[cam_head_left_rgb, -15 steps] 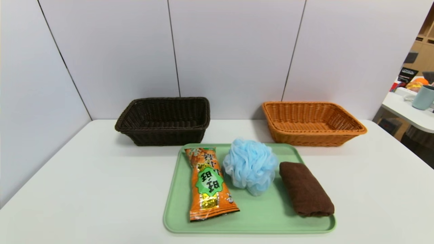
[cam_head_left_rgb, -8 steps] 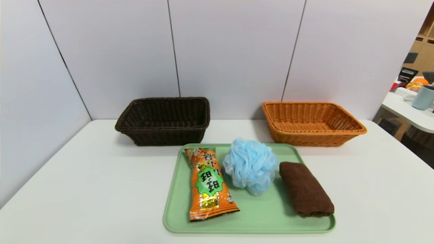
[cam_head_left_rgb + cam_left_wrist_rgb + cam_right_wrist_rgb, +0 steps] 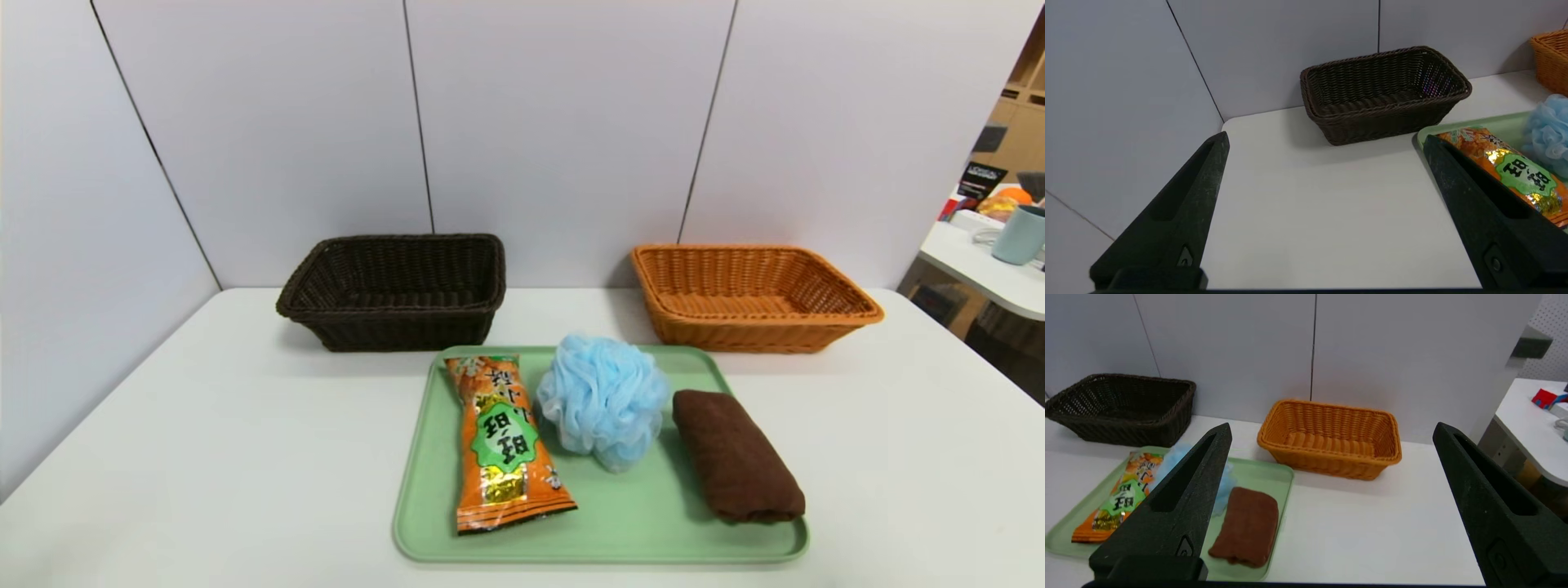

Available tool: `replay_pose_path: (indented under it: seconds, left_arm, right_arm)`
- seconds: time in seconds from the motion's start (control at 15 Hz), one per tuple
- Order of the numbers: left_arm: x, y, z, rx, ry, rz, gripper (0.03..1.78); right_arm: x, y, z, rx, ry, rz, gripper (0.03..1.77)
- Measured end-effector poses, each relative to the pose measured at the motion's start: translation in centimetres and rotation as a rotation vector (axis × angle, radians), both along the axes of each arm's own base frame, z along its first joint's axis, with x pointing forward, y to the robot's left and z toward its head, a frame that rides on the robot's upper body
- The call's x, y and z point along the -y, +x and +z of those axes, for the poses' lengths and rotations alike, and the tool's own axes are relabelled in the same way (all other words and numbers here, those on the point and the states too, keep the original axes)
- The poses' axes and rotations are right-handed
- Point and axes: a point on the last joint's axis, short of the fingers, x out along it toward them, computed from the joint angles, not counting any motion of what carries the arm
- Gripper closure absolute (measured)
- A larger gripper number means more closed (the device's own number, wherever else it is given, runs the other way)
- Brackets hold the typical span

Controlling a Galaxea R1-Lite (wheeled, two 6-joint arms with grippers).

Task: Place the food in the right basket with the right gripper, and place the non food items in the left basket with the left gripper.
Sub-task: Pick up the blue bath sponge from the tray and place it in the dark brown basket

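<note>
Still nothing sorted
Snack (image 3: 506, 441), puff (image 3: 602, 400) and towel (image 3: 735, 455) lie on the tray (image 3: 637, 531); both baskets empty, left gripper (image 3: 1327, 136) and right gripper (image 3: 1331, 428) jaws apart

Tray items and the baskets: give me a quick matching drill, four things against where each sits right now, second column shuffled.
Things:
1. snack packet
2. bath sponge
3. brown towel
4. orange basket

Places:
A. middle of the green tray
B. behind the tray, on the robot's right
C. left part of the tray
D. right part of the tray

Pairs: 1-C, 2-A, 3-D, 4-B
</note>
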Motion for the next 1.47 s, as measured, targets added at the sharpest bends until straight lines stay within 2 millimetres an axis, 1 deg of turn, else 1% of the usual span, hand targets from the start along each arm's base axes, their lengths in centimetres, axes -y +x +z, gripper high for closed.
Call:
replay_pose_path:
  seconds: [0.13,0.2,0.27,0.33,0.47,0.67,0.8,0.93,1.0,1.2,1.33,1.47]
  left_arm:
    - [0.1,2.0,2.3,-0.004,0.009,-0.018,0.12]
    - [0.1,2.9,3.1,-0.011,0.011,-0.023,0.12]
    - [0.1,3.9,3.7,-0.021,0.011,-0.024,0.12]
    - [0.1,4.8,4.0,-0.036,0.011,-0.025,0.12]
    - [0.4,6.5,4.0,-0.081,0.012,-0.057,0.12]
    - [1.9,8.1,3.2,-0.144,0.02,-0.2,0.12]
    - [3.3,9.0,2.2,-0.203,0.03,-0.305,0.12]
    - [5.3,10.2,1.2,-0.272,0.032,-0.409,0.12]
    - [6.4,10.8,1.0,-0.3,0.03,-0.459,0.12]
    - [10.6,12.3,0.4,-0.376,0.032,-0.633,0.12]
    - [13.0,13.2,-0.5,-0.418,0.046,-0.742,0.12]
    - [15.1,14.5,-1.4,-0.437,0.045,-0.829,0.12]
  right_arm:
    - [-0.1,2.2,2.9,-0.007,-0.02,0.024,0.1]
    - [-0.1,3.4,3.8,-0.026,-0.031,0.038,0.1]
    - [-0.2,4.6,4.3,-0.054,-0.037,0.05,0.1]
    - [-0.2,5.6,4.4,-0.077,-0.039,0.058,0.1]
    - [-0.3,7.4,4.2,-0.123,-0.038,0.067,0.1]
    - [-0.5,9.1,3.7,-0.171,-0.037,0.074,0.1]
    - [-0.5,9.9,3.3,-0.202,-0.036,0.068,0.1]
    - [-0.6,10.5,2.8,-0.229,-0.037,0.066,0.1]
    - [-0.6,10.7,2.5,-0.24,-0.036,0.067,0.1]
    - [-0.6,10.9,2.2,-0.258,-0.034,0.047,0.1]
    - [-0.5,11.0,2.0,-0.265,-0.032,0.035,0.1]
    - [-0.5,11.1,1.8,-0.272,-0.03,0.022,0.1]
